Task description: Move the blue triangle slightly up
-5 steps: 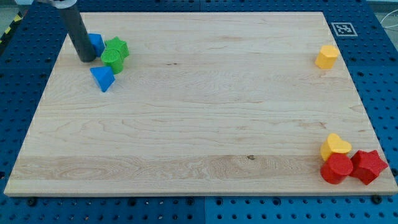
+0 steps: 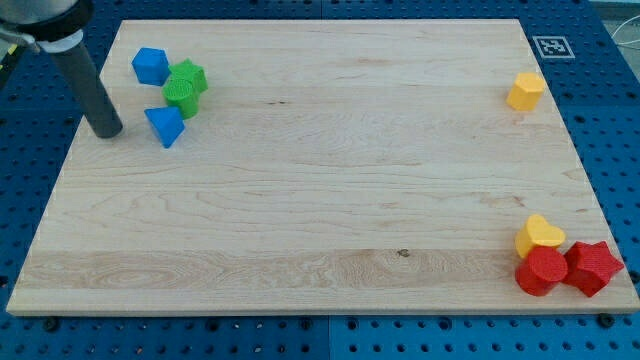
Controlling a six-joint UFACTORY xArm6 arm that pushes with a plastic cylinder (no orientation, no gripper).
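Blue triangle [image 2: 165,126] lies near the desk's [image 2: 320,200] upper left corner, its apex pointing toward the view's bottom. My tip [image 2: 106,132] rests just left of it, apart. Green blocks [image 2: 184,88] crowd just above it, with a blue block [image 2: 151,66] beyond; no fingers exist.

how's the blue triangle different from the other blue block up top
The blue triangle is wedge-shaped with a point toward the view's bottom; the blue block looks boxier, more cube-like. The blue triangle lies just below the green blocks; the blue block sits at their upper left. My tip stands just left of the blue triangle, farther from the blue block. Both share the same blue.
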